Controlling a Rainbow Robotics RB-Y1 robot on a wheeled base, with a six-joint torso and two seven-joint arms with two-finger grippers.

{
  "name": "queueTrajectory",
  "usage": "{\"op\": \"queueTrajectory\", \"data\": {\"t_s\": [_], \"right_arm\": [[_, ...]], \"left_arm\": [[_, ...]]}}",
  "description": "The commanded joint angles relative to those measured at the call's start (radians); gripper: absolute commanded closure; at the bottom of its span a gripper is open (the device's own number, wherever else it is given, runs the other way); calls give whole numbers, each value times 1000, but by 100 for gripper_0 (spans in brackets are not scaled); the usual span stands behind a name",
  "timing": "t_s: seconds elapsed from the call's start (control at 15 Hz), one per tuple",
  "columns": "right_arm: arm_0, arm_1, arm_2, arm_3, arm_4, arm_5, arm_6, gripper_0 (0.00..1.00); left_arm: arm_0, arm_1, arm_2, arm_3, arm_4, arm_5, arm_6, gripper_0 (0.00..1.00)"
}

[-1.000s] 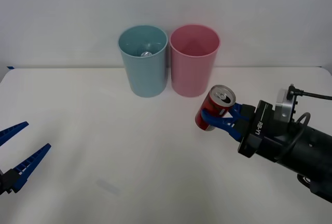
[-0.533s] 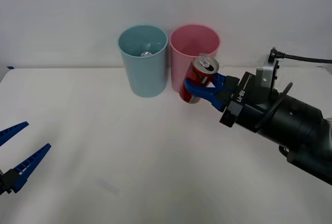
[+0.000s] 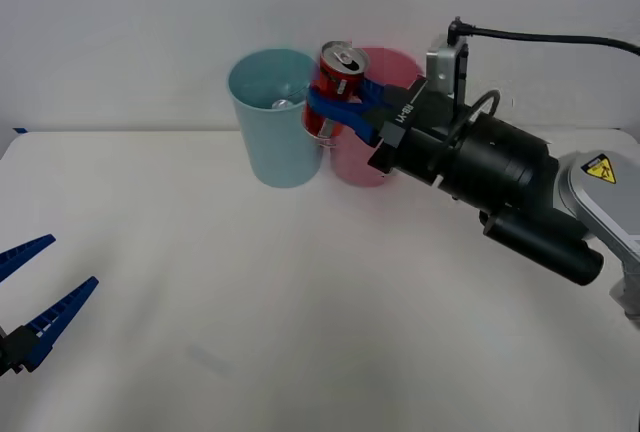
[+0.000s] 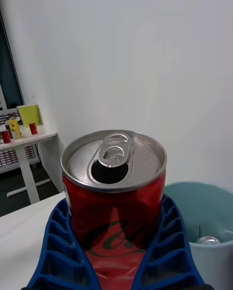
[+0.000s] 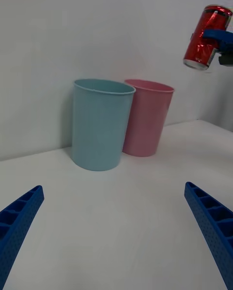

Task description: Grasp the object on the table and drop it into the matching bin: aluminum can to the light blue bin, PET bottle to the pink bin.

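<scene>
My right gripper (image 3: 335, 104) is shut on the red aluminum can (image 3: 336, 84), holding it in the air in front of the two bins, higher than their rims. The can's silver top and pull-tab (image 4: 114, 154) face up, with the blue fingers (image 4: 167, 241) clamped on both its sides. The light blue bin (image 3: 275, 117) stands just left of the can, and another can (image 3: 284, 104) lies at its bottom. Beside it on the right, the pink bin (image 3: 375, 77) is partly hidden by my right arm. My left gripper (image 3: 35, 302) hovers open over the white table (image 3: 250, 302) at the near left.
The left wrist view has both bins upright side by side, the light blue bin (image 5: 101, 124) and the pink bin (image 5: 147, 117), with the held can (image 5: 206, 37) higher up on the right. A plain white wall rises behind the table.
My right gripper has carried the can up and to the left, from low in front of the pink bin to a spot in front of the bins, higher than their rims. The left arm has stayed still.
</scene>
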Motion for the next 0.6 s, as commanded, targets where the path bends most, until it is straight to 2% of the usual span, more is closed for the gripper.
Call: {"op": "queueTrajectory", "data": {"t_s": [0.07, 0.6], "right_arm": [[-127, 62, 19, 145, 10, 0, -2, 100], [-404, 215, 38, 534, 56, 23, 8, 100]], "left_arm": [[0, 0, 0, 0, 0, 0, 0, 0], [0, 0, 0, 0, 0, 0, 0, 0]]}}
